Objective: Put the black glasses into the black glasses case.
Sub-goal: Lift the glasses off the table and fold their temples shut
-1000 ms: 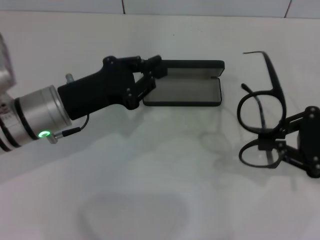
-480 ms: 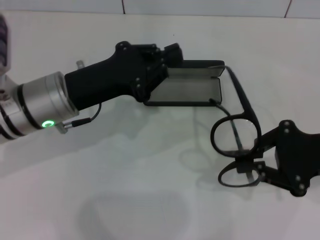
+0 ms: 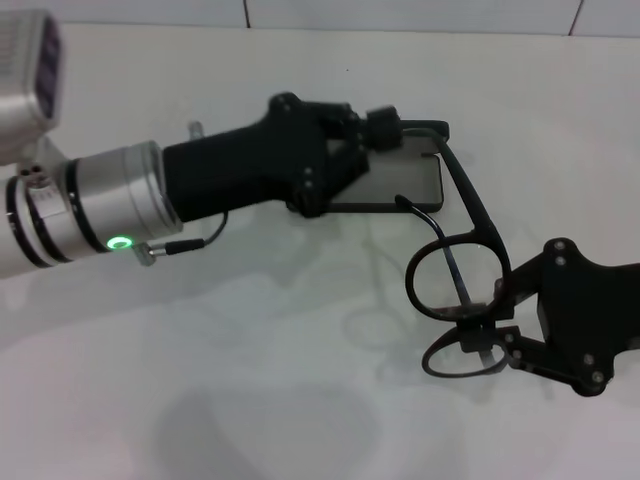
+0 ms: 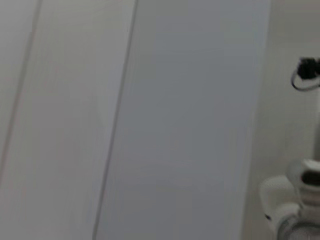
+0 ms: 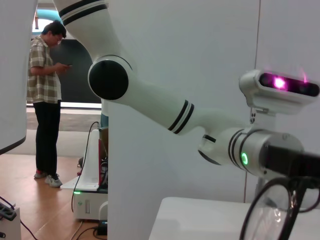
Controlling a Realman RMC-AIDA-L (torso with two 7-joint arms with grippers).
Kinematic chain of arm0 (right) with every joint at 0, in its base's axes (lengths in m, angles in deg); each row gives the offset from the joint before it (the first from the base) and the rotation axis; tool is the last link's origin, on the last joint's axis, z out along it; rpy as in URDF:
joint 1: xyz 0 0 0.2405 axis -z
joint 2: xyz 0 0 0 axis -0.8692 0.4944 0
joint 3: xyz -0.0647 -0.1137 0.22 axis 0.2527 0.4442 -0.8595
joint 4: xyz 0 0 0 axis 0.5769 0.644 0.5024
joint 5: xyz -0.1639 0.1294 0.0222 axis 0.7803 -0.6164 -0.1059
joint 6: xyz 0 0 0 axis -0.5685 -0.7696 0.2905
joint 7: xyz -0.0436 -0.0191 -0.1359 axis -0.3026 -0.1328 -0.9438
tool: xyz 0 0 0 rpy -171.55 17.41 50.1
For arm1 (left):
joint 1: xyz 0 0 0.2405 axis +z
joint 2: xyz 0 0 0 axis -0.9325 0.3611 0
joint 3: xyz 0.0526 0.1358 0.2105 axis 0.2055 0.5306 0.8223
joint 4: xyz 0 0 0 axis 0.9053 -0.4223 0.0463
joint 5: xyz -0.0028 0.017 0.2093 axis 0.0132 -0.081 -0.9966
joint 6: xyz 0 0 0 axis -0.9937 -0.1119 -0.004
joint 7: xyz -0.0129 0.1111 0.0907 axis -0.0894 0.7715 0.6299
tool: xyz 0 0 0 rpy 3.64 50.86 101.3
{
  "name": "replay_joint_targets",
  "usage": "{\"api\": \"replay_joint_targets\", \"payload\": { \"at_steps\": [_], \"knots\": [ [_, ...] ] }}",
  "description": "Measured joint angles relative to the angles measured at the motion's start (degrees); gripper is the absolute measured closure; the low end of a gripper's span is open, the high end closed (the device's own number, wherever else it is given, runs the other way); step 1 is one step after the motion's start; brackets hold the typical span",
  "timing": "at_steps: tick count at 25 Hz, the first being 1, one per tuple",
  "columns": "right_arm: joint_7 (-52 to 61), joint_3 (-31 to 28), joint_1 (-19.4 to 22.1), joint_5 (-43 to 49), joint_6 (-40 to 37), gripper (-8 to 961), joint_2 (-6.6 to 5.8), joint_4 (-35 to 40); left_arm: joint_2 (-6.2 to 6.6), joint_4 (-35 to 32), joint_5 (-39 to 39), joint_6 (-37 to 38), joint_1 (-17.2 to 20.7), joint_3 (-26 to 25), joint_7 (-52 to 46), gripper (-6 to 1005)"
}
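Two arms: I have both over the white table in my head view, the left reaching in from the left, the right from the lower right.
Left pincer: it sits over the middle of the black glasses case, well above the upright lid; its fingers are closed by the tip of the glasses' far temple arm, though I cannot say for certain that they grip it.
Black glasses case: it lies open on the far middle of the table, the grey lining facing up, the lid standing along its far side; the left arm's black housing covers its left part.
Right pincer: it is closed on the black glasses at the bridge, between the two lenses.
Black glasses: they are held just right of and nearer to me than the case, the lenses toward the pincer; one temple arm runs up and away to the left pincer's fingertips, the other curves toward the case's near right edge. Whether the other's tip touches the case I cannot tell.
Right wrist view: one lens rim shows at the lower corner, and beyond it the left arm's silver cuff with its green light.
Left wrist view: pale wall panels, with a white robot part and a black piece at the right edge.
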Motion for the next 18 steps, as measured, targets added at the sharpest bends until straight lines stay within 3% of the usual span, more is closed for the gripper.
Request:
{"api": "replay_joint_targets", "payload": {
  "at_steps": [8,18],
  "knots": [
    [-0.08,0.02,-1.03,-0.38,0.12,855,0.01,-0.58,-0.3,0.08,-2.81,2.04,-1.4,0.04,-0.74,944],
    [-0.13,1.17,-0.92,-0.54,0.49,856,0.01,-0.8,-0.43,0.88,4.99,3.59,-0.25,-0.19,0.57,945]
  ]
}}
